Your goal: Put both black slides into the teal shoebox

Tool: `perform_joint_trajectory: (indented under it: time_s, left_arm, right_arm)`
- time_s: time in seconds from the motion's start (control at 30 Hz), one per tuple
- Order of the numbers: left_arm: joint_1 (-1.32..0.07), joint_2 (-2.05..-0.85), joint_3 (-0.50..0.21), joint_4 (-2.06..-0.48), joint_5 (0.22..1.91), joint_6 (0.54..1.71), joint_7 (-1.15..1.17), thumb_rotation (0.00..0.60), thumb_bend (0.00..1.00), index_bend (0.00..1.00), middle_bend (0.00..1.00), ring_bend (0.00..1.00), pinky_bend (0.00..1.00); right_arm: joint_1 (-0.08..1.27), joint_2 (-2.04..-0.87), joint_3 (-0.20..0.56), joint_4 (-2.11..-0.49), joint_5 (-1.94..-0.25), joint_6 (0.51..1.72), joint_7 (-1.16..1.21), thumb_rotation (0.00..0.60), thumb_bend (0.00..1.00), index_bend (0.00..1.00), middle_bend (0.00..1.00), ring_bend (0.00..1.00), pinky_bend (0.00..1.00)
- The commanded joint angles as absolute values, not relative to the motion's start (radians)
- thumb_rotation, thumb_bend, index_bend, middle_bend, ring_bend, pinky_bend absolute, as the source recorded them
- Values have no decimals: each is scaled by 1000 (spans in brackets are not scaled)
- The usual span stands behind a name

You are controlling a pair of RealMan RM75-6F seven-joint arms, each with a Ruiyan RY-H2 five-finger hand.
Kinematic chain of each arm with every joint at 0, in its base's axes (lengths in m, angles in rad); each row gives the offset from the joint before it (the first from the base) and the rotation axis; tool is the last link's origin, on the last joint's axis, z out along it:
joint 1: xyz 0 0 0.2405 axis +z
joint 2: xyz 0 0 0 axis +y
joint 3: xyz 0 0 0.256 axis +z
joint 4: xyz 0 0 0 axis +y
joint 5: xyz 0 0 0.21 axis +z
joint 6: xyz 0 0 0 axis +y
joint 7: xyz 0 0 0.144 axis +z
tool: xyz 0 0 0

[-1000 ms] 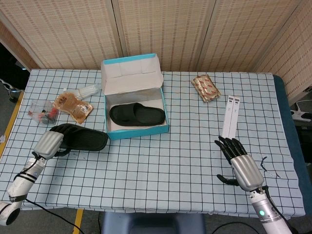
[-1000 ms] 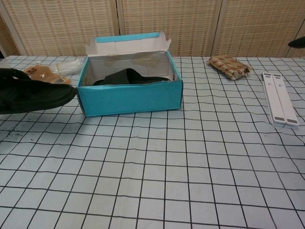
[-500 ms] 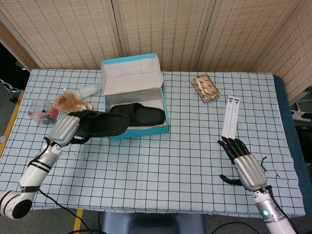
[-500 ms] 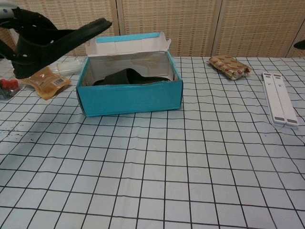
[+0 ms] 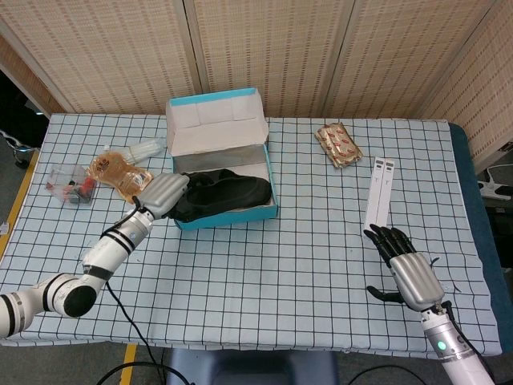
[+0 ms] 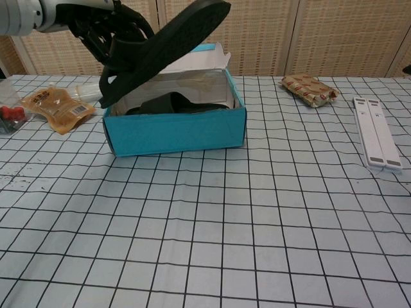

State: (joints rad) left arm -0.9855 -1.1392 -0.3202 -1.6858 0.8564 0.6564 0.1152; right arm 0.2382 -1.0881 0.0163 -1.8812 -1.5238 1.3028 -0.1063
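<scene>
The teal shoebox (image 5: 228,215) stands open at the table's middle left, its lid (image 5: 215,122) flipped up at the back. One black slide (image 6: 168,102) lies inside it. My left hand (image 5: 164,195) grips the second black slide (image 6: 164,48) by one end. In the chest view that slide hangs tilted above the shoebox (image 6: 176,131), its far end raised toward the lid, with my left hand (image 6: 106,29) at its lower left end. My right hand (image 5: 413,273) rests over the table at the front right, fingers spread, holding nothing.
An orange-brown snack pouch (image 5: 120,172) and a clear bag of small items (image 5: 68,183) lie left of the box. A red-brown packet (image 5: 338,144) and two white strips (image 5: 379,192) lie on the right side of the table.
My left hand has carried the slide up and to the right, from the table left of the box to above the box opening. The right hand has drifted slightly to the right.
</scene>
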Motion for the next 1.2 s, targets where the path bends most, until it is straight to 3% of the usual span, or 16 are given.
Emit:
perform_joint_trajectory:
  time_s: [0.03, 0.4, 0.8, 1.2]
  left_arm:
    - [-1110, -1206, -307, -1556, 743, 560, 156, 600, 441, 648, 805, 585, 554]
    - [-1313, -1210, -186, -1383, 541, 332, 160, 600, 451, 649, 807, 585, 551]
    - [-1470, -1229, -11, -1274, 481, 191, 77, 600, 452, 646, 809, 585, 551]
    - [-1544, -1290, 73, -1153, 520, 47, -65, 600, 466, 645, 804, 570, 542]
  right_arm:
    - [240, -1092, 19, -1874, -1515, 1296, -102, 600, 64, 0, 4, 0, 0]
    - [249, -1110, 27, -1839, -1480, 1269, -92, 600, 64, 0, 5, 0, 0]
    - [250, -1112, 22, -1836, -1480, 1259, -89, 600, 64, 0, 4, 0, 0]
    - [249, -1111, 17, -1836, -1481, 1252, -79, 600, 64, 0, 4, 0, 0]
